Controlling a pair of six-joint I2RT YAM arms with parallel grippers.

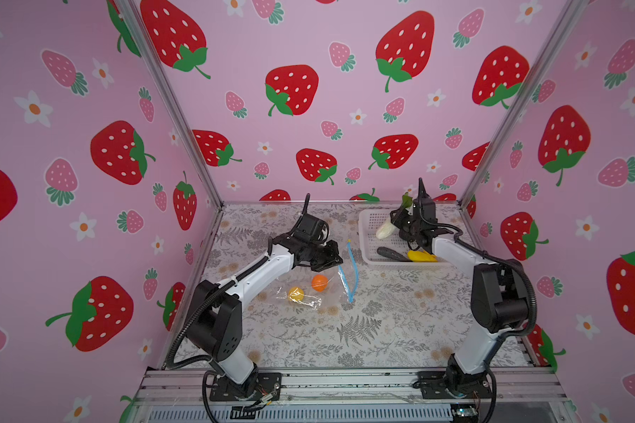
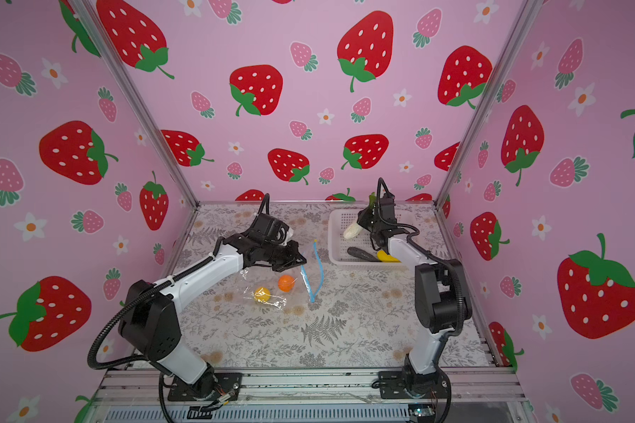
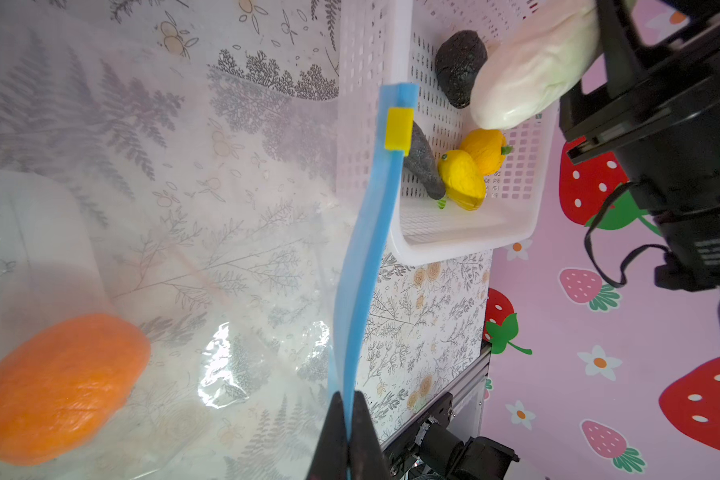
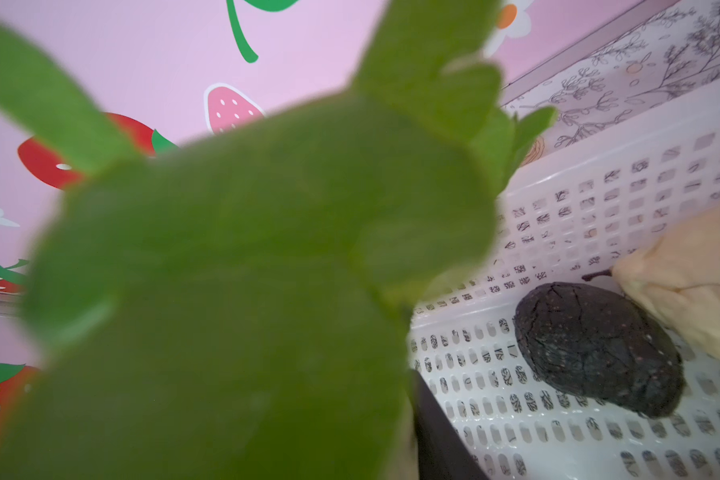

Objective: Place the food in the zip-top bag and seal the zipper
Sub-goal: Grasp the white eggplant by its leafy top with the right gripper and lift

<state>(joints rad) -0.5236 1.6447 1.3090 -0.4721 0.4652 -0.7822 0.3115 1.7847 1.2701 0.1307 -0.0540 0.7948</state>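
Got the left gripper [image 3: 348, 436] pressed tight on the light-blue zipper [image 3: 366, 257], at the opposite end from the yellow slider [image 3: 398, 128]. Keeps the zip-top bag [image 3: 233, 232] gaping open mid-table on the floral table [image 1: 345, 329], with an orange toy fruit [image 1: 319, 282] and a yellow toy fruit [image 1: 296, 294] already inside. Got the right gripper [image 1: 400, 221] clamped around a white toy radish [image 1: 384, 230], leafy end up, over the white basket [image 1: 365, 234], right above a black avocado [image 4: 595, 349].

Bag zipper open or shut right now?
Open: the zipper shows two blue strips bowed apart in both top views; left claw pinches one.
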